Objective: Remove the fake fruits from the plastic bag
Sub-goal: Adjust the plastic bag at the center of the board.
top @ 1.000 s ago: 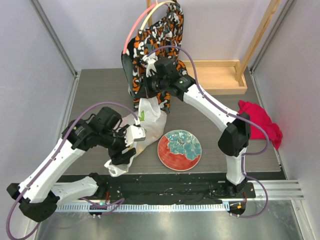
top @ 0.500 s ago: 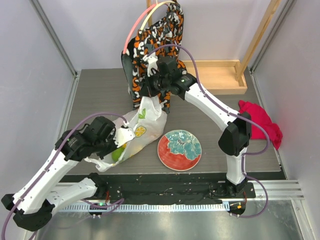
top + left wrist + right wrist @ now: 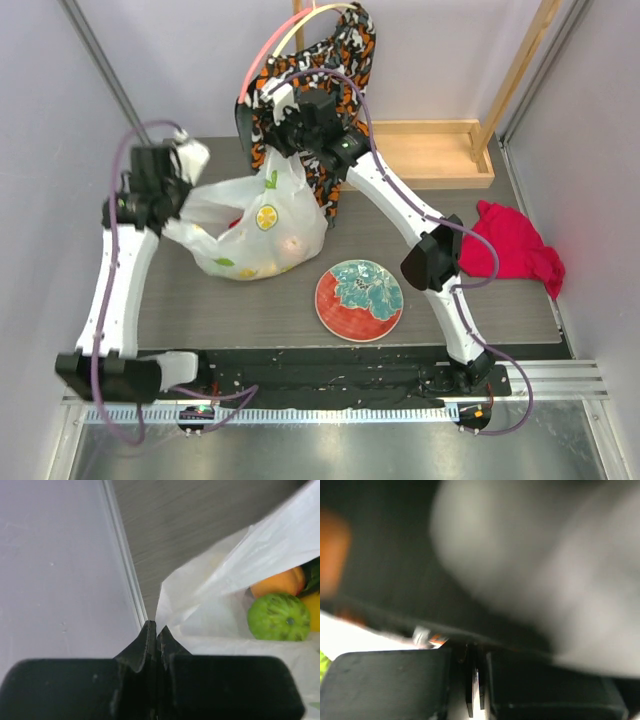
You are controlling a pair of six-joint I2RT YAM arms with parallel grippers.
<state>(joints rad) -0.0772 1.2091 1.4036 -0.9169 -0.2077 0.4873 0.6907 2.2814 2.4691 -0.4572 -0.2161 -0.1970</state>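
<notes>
Care was needed with the thin film, since the plastic bag point(image 3: 290, 215) was hung between two grips, its bottom apparently resting on the table point(image 3: 200, 300). The left gripper point(image 3: 156, 630) was closed fully on the edge of the bag's mouth, with no gap seen between the jaws. The right gripper point(image 3: 475, 650) was pressed almost together on a thin white strip, judged to be the bag's upper corner, though that view was blurred. To do this step well, the mouth should be stretched wide and tipped low, so that the fake fruits point(image 3: 288, 246) could be rolled out without tearing. Inside the bag a green lime point(image 3: 278, 616), an orange piece point(image 3: 277, 582) and something yellow point(image 3: 314, 611) were seen close together. No fruit was lying on the plate point(image 3: 325, 300) beside the bag.
</notes>
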